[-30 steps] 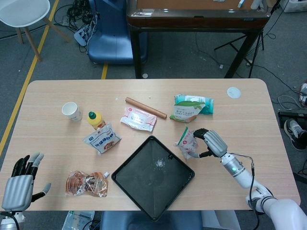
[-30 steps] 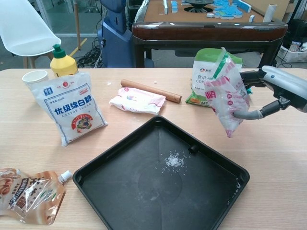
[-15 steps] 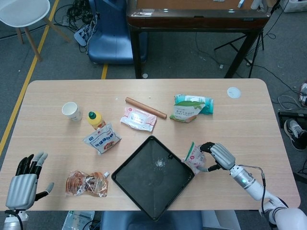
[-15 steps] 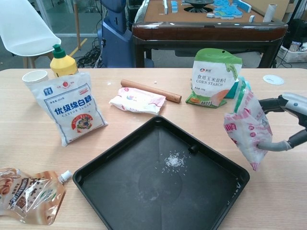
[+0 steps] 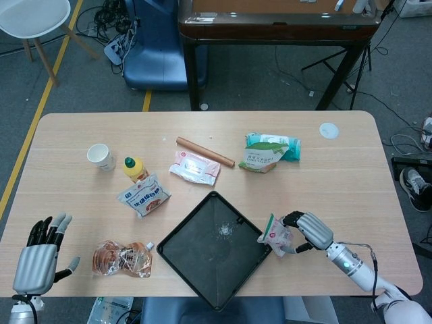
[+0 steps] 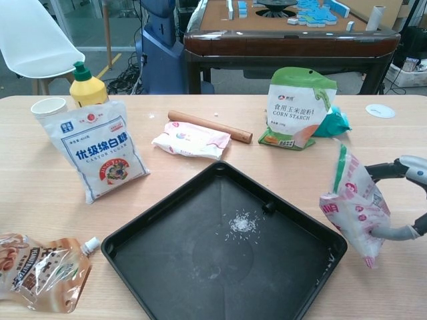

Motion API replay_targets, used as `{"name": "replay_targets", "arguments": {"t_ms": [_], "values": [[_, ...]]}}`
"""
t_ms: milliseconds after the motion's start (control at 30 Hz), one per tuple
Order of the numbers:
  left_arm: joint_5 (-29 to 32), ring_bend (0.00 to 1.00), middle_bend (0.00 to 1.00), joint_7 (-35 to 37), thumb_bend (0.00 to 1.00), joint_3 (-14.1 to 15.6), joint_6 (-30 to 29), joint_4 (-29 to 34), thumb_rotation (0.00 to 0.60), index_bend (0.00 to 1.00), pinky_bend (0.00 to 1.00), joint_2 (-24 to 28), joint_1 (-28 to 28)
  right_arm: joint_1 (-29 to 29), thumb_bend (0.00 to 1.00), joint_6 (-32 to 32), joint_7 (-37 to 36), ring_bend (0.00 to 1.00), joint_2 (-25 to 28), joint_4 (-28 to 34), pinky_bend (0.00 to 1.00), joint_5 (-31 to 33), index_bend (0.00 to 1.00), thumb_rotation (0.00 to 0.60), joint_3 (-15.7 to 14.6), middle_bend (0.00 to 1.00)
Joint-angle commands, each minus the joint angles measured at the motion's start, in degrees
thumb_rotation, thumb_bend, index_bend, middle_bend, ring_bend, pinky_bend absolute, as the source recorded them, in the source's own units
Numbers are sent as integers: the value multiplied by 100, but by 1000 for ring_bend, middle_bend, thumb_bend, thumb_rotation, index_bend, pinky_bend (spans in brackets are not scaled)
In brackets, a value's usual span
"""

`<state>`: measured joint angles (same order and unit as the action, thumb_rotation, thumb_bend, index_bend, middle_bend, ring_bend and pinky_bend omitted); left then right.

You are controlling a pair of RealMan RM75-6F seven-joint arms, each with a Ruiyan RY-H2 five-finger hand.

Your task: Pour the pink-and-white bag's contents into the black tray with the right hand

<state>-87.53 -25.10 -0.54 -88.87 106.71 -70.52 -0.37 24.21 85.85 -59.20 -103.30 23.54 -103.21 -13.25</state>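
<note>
My right hand (image 5: 307, 231) (image 6: 407, 200) grips the pink-and-white bag (image 5: 276, 235) (image 6: 355, 208), holding it roughly upright just off the right corner of the black tray (image 5: 196, 260) (image 6: 167, 267). A small scatter of white grains (image 6: 241, 223) lies in the middle of the tray. My left hand (image 5: 39, 255) hangs at the table's near left edge, fingers spread and holding nothing; the chest view does not show it.
A sugar bag (image 6: 97, 150), yellow bottle (image 6: 87, 85), paper cup (image 6: 49, 107), rolling pin (image 6: 209, 126), flat pink pouch (image 6: 191, 139) and corn starch bag (image 6: 297, 107) lie behind the tray. A snack pouch (image 6: 40, 270) sits at the near left. A white lid (image 5: 329, 130) lies far right.
My right hand has carried the bag toward me and lower, from beside the tray's far right edge down to its right corner. The left hand has shifted slightly.
</note>
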Motion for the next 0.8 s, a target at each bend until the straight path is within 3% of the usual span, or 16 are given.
{"name": "replay_targets", "arguments": {"t_ms": [33,133,433,800], "values": [[-19,0,100,-49,204,5,5,36,600,99,31,-3,-10,-26,529,-5,20,454,-94,-129,467,-37,584,600,-29,541],[-28,0,100,-98,204,2,-10,69,600,99,31,8,-10,-43,499,29,66,406,-160,-248,392,-58,539,600,-37,494],[-18,0,100,-164,204,4,11,107,600,99,31,-6,-25,-28,202,-52,78,220,-281,-395,152,-81,339,600,-54,342],[-8,0,100,-159,204,7,-2,102,600,99,30,-1,-21,-7,133,-174,263,147,-269,-417,48,-94,241,600,-75,270]]}}
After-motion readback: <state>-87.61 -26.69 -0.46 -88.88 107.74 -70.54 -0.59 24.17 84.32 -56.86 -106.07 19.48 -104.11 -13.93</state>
